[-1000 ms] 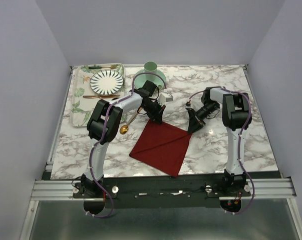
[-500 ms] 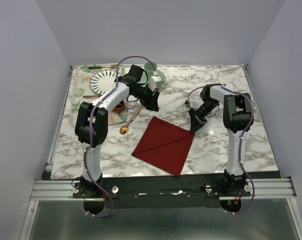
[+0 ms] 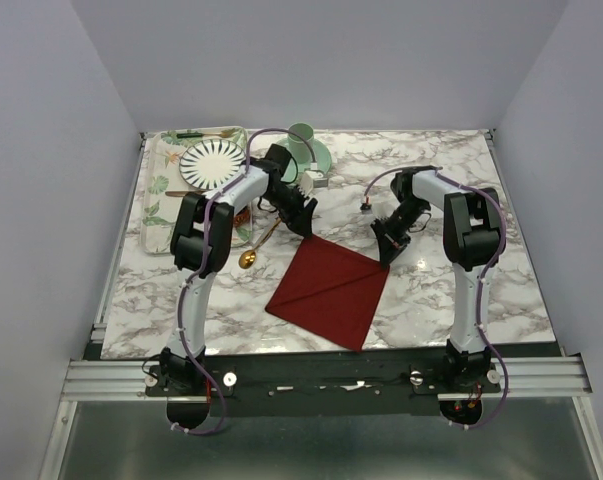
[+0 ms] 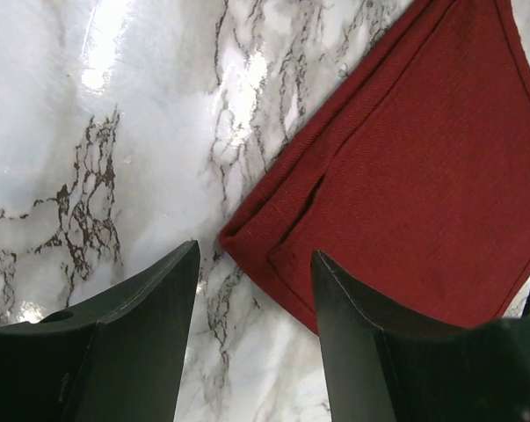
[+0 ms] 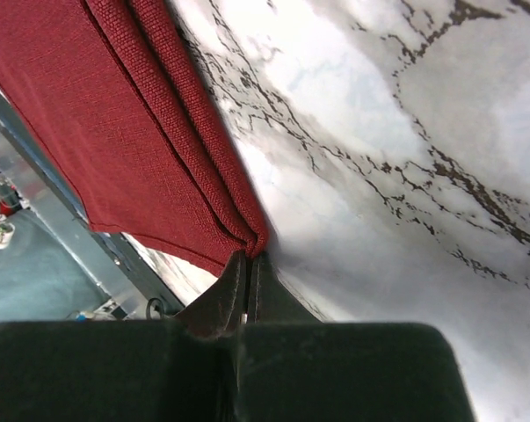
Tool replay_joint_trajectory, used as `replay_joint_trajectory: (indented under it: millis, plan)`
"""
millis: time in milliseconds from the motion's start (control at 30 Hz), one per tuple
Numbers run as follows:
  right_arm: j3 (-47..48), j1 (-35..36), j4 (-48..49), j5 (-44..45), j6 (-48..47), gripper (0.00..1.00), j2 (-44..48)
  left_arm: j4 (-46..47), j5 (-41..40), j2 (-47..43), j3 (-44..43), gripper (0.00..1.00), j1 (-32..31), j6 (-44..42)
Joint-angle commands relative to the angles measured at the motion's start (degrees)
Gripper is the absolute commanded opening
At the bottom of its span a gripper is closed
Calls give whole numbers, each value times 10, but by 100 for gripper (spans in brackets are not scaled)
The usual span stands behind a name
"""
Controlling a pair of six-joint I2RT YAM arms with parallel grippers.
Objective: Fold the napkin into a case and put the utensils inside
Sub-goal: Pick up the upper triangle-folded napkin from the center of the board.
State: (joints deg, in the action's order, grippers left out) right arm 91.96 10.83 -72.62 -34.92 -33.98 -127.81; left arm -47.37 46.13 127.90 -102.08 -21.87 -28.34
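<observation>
The right pincer [image 5: 247, 264] pinches one corner of the folded red napkin [image 3: 331, 290] on the marble worktop [image 3: 436, 290], apparently to anchor it, as the left pincer [image 4: 256, 257] hovers spread above the far corner.

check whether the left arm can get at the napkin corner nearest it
Probably yes: the left gripper has its jaws open just short of the napkin corner, with only bare marble between.

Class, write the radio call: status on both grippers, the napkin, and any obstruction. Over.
Left gripper open at far corner of napkin. Right gripper shut on its right corner. Cloth flat, layered, not yet a case. Gold spoon beside it, not blocking.
</observation>
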Motion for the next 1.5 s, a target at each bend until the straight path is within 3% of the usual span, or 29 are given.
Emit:
replay_joint_trajectory:
  millis: [0, 167, 600, 967, 1233, 1467]
  plan:
    - [-6, 9, 21, 31, -17, 1, 26, -40, 31, 31, -46, 64, -1, -23]
    - [1, 9, 21, 35, -17, 1, 25, -49, 63, 35, -40, 61, -3, -23]
    - [29, 9, 14, 41, -30, 1, 22, -52, 67, 51, -36, 34, -7, 7]
    - [37, 12, 9, 48, -47, 1, 23, -49, 36, 66, -44, 31, -21, 32]
    - [55, 11, 6, 58, -55, 1, 17, -49, 37, 45, -20, 8, -26, 12]
    - [52, 12, 11, 64, -61, 1, 25, -50, 45, 39, -8, 14, -26, 11]
